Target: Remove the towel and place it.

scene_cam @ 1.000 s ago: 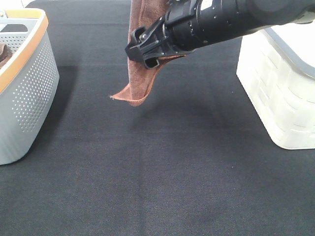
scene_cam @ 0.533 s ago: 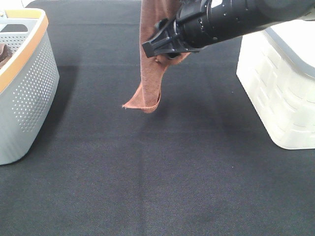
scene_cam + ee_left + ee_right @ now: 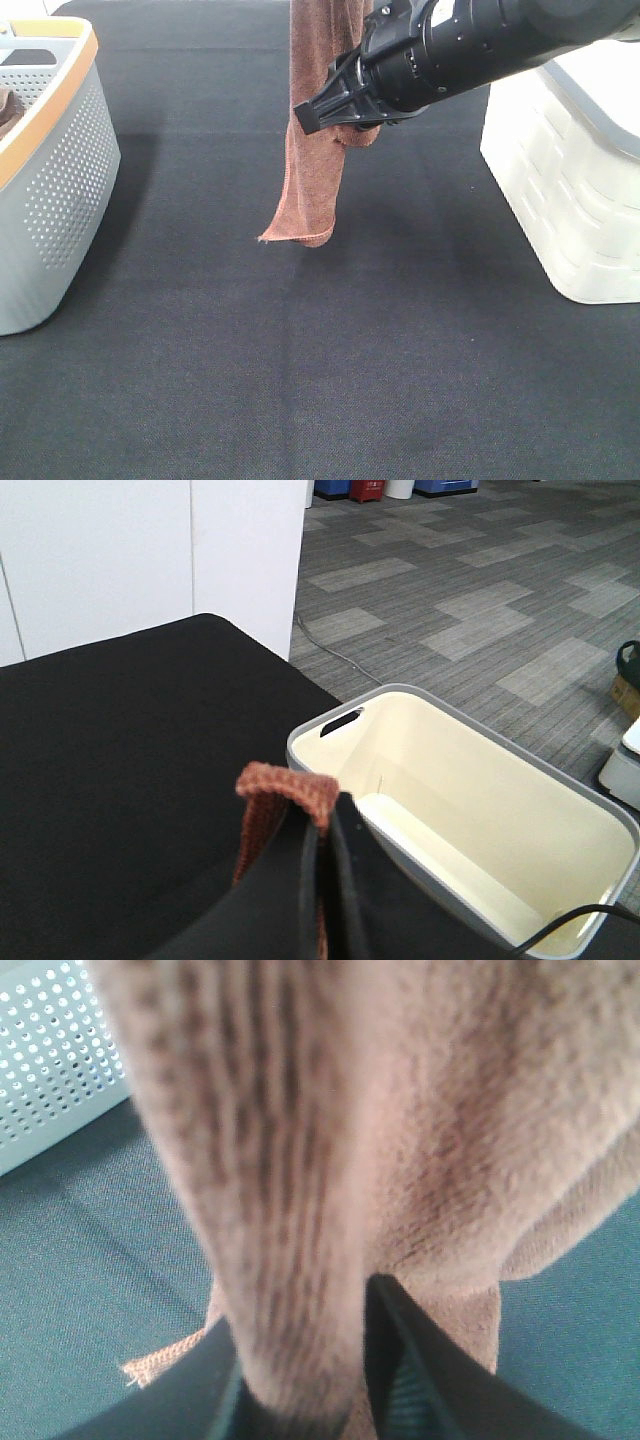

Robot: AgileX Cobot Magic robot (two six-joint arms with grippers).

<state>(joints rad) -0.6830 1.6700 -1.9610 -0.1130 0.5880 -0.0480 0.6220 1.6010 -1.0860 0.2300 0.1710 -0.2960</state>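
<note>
Towel (image 3: 312,180) is out of the basket (image 3: 60,180), dangling over the counter (image 3: 300,380). Left claw (image 3: 327,815) pinches its top, right claw (image 3: 318,112) grips midway. Setting it down is what's left.

Rust-brown ribbed microfibre towel (image 3: 312,185) | lifted and hanging in one long, narrow vertical fold, cloth gathered and doubled on itself | upper end runs out past the top of the high view | stitched hem at the lower end, one corner flared to the left | far centre of the scene
</note>
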